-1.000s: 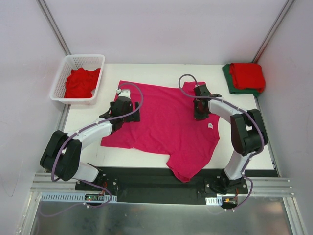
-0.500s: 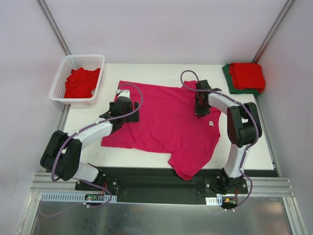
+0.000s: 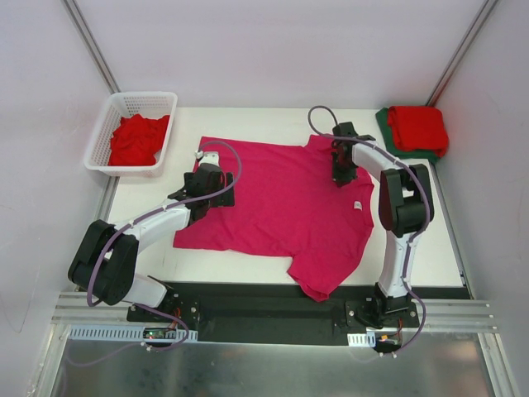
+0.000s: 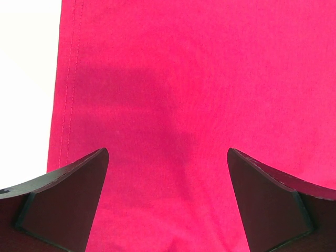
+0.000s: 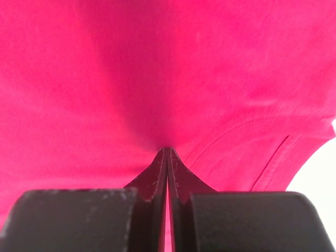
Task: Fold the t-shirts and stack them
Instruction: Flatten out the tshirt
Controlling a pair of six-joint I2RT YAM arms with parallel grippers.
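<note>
Farther back now, my right gripper (image 3: 340, 168) pulls the pink shirt (image 3: 281, 211) along the table, sliding shut over the top of it. My left gripper (image 3: 212, 187) hangs wide apart over the shirt's edge.

**No legible writing anywhere**

The one candidate is a small white neck label (image 3: 358, 205) on the magenta t-shirt (image 3: 281, 203). In the overhead view it is too small to make out any print. Both wrist views show only unmarked cloth.
</note>
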